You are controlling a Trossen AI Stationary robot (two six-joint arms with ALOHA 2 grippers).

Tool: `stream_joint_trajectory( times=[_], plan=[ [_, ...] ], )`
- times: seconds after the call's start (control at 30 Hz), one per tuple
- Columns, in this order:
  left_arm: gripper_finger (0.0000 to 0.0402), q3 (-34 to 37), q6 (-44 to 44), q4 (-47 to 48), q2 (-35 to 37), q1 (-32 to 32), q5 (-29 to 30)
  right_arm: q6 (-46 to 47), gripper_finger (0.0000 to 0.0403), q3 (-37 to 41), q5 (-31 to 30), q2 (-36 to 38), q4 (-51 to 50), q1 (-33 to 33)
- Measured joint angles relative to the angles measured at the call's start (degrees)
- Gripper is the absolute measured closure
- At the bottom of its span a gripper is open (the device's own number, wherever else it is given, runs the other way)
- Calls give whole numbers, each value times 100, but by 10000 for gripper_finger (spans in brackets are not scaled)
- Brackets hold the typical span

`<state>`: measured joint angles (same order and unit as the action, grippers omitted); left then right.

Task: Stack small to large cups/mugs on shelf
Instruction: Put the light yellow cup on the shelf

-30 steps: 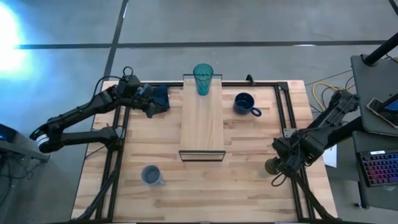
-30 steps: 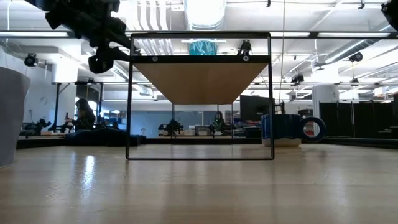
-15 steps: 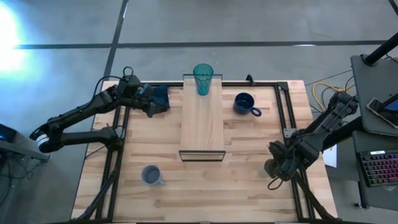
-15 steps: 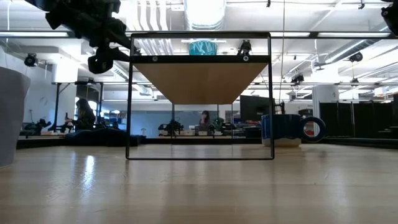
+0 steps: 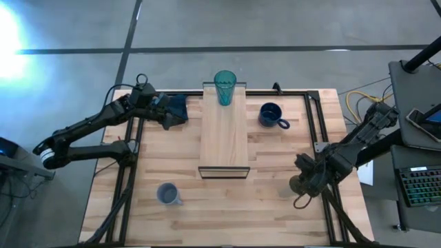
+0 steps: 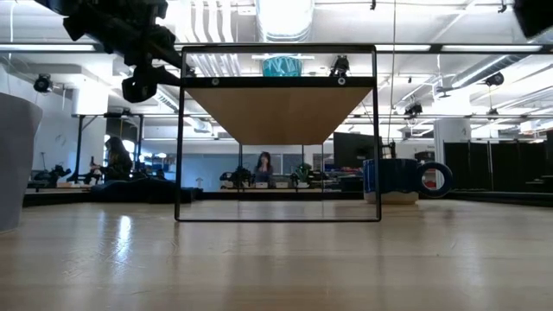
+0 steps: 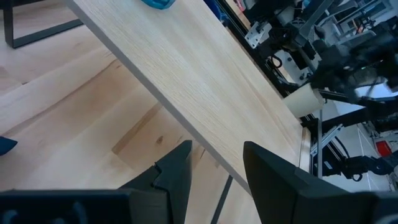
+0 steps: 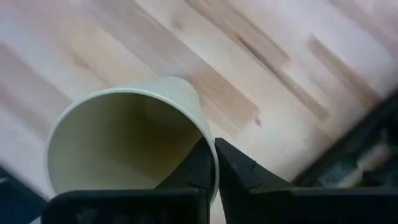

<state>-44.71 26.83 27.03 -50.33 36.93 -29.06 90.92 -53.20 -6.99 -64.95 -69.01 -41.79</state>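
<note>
One small cream-yellow cup sits pinched by its rim in the right gripper, above the table's near right part (carry step, I reckon). Next it needs lifting onto the long light-wood shelf. Left gripper waits, fingers apart.

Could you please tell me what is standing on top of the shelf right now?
Only the teal tumbler stands on the shelf, upright at its far end; the rest of the board is bare. The tabletop directly beneath the board is covered in the high view.
</note>
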Motion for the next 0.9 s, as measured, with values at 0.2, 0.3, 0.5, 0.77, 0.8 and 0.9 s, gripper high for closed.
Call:
stream_joint_trajectory(
  times=[0.2, 0.3, 0.5, 0.77, 0.8, 0.9],
  plan=[
    [272, 11, -2, 2, 0, 0, 0, -1774, 394, -1330, -77, 15, -861, 1238],
    [272, 13, -4, 2, 0, 0, 0, -2718, 394, -2072, -68, -205, -1441, 1958],
    [272, 13, -17, 2, -1, -20, 0, -4396, 394, -3465, 19, -927, -2061, 3173],
    [272, 13, -17, 7, -2, -20, 0, -5679, 394, -5098, 97, -2019, -2090, 4348],
    [272, 13, -17, 4, -2, -20, 0, -5806, 394, -5317, 97, -2163, -2096, 4444],
    [272, 13, -17, 2, -2, -20, 0, -6169, 394, -6055, 97, -2656, -2098, 4684]
  ],
)
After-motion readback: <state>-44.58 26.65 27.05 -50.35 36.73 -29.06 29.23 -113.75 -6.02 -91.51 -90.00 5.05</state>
